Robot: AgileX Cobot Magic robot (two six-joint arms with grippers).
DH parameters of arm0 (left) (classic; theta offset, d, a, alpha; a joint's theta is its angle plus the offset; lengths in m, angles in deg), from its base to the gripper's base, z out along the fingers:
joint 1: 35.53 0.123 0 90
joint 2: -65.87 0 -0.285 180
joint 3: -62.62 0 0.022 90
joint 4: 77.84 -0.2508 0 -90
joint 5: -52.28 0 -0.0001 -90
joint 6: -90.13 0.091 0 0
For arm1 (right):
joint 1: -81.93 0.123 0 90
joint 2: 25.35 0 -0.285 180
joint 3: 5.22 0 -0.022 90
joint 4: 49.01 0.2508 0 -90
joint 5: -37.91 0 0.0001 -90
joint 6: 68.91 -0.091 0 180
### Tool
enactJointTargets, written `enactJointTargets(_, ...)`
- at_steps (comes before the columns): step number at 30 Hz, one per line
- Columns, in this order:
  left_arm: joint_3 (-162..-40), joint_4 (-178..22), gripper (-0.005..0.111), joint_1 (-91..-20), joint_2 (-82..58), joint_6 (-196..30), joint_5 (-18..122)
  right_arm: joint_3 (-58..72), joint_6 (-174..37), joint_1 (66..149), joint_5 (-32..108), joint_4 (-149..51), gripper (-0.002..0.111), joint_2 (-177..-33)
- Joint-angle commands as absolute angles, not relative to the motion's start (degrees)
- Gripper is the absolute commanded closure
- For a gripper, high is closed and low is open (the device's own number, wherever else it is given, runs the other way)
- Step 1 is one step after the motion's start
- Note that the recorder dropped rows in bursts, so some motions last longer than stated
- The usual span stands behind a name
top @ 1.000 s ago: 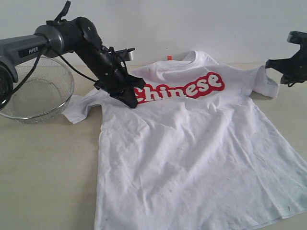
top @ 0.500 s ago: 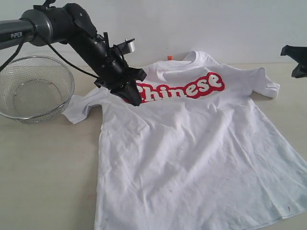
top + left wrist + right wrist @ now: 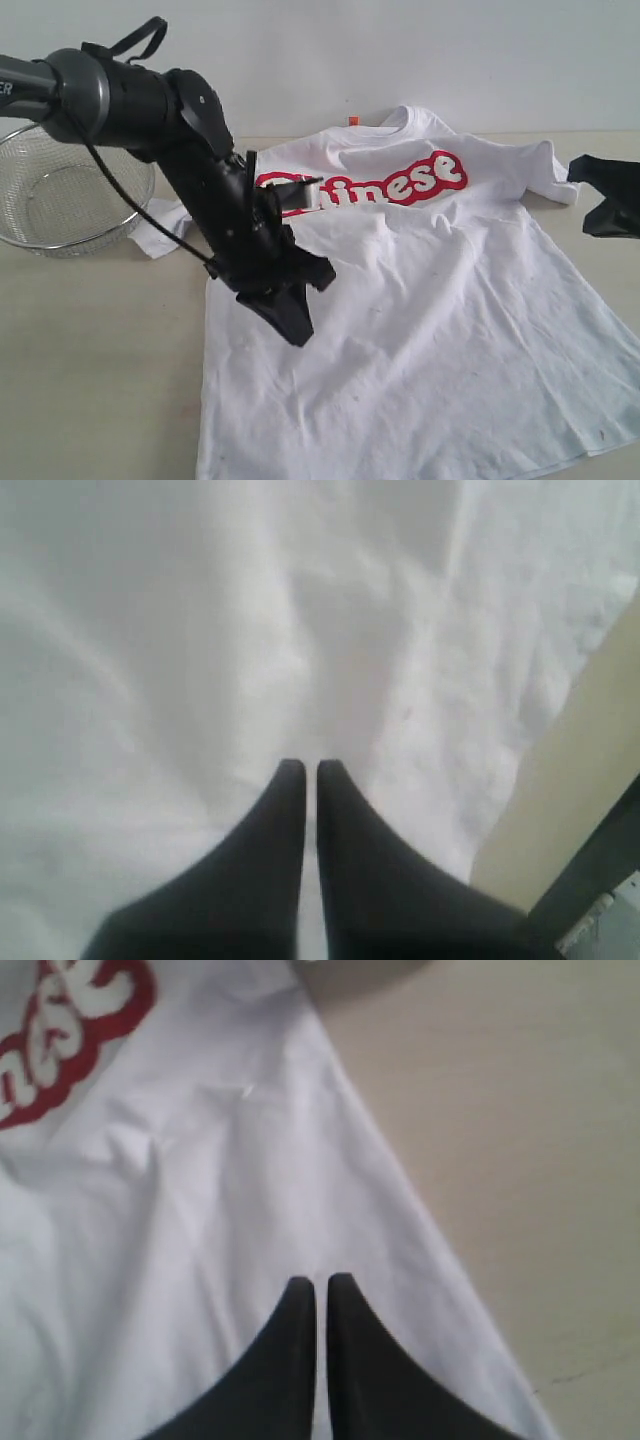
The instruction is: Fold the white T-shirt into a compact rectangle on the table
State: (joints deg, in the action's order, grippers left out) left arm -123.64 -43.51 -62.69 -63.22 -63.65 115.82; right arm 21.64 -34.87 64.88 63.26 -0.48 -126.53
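The white T-shirt [image 3: 420,300] lies spread flat, chest up, on the table [image 3: 90,350], its red-outlined lettering [image 3: 410,180] partly hidden by my left arm. A small orange neck tag [image 3: 353,120] shows at the collar. My left gripper [image 3: 298,335] hangs shut and empty above the shirt's left side; its wrist view shows the closed tips [image 3: 310,768] over plain white cloth [image 3: 200,630]. My right gripper [image 3: 320,1282] is shut with nothing in it, over the shirt [image 3: 200,1210] near its side edge. In the exterior view only part of that gripper's black body [image 3: 610,195] shows at the right border.
A round wire-mesh basket [image 3: 60,200] stands at the back left, beside the shirt's left sleeve [image 3: 160,230]. A pale wall rises behind the table. Bare tabletop [image 3: 520,1140] lies beside the shirt's edge in the right wrist view.
My left arm has swung forward and down from the lettering to the shirt's left side, gripper still shut. The right gripper has risen at the right border.
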Motion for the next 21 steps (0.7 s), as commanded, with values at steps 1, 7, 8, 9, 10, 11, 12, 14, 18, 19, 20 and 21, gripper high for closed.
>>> enactJointTargets(1,-114.82,-43.39,0.102,-66.53,-59.2,-64.18,111.26,27.71,-33.99,69.54,65.59,-0.49,0.108,-118.69)
enactJointTargets(7,-104.4,-43.39,0.102,-69.2,-55.34,-65.76,109.49,34.77,-35.27,71.82,66.37,-5.07,0.108,-113.38)
enactJointTargets(8,-102.82,-43.39,0.102,-69.39,-54.68,-66.1,108.51,35.41,-36.42,71.82,66.37,-7.0,0.108,-112.97)
enactJointTargets(9,-101.74,-43.39,0.102,-69.61,-54.39,-66.28,107.89,35.69,-38.68,71.82,66.64,-9.42,0.108,-112.79)
enactJointTargets(10,-100.57,-43.39,0.102,-69.61,-54.14,-66.28,107.88,35.83,-40.83,71.82,67.03,-11.57,0.108,-112.7)
enactJointTargets(11,-99.54,-43.76,0.102,-69.61,-54.04,-66.64,107.88,35.84,-42.49,71.82,67.56,-13.74,0.108,-112.7)
enactJointTargets(12,-98.77,-44.38,0.102,-69.61,-54.04,-67.29,107.62,35.84,-43.73,71.82,68.22,-16.12,0.108,-112.7)
enactJointTargets(14,-97.04,-46.33,0.102,-69.61,-54.14,-69.16,107.26,35.93,-47.32,71.82,69.11,-19.57,0.108,-112.7)
enactJointTargets(18,-94.38,-48.55,0.102,-69.61,-54.14,-71.66,106.32,35.93,-47.92,71.82,69.79,-20.9,0.108,-112.7)
enactJointTargets(19,-93.72,-48.68,0.102,-69.61,-54.14,-71.66,106.32,35.93,-47.91,71.82,69.79,-21.06,0.108,-112.7)
enactJointTargets(20,-93.09,-48.68,0.102,-69.61,-54.14,-71.66,106.32,35.93,-47.91,71.82,69.79,-21.06,0.108,-112.7)
enactJointTargets(21,-92.57,-48.81,0.102,-69.61,-54.14,-71.66,106.32,35.93,-47.91,71.82,69.96,-21.05,0.108,-112.7)
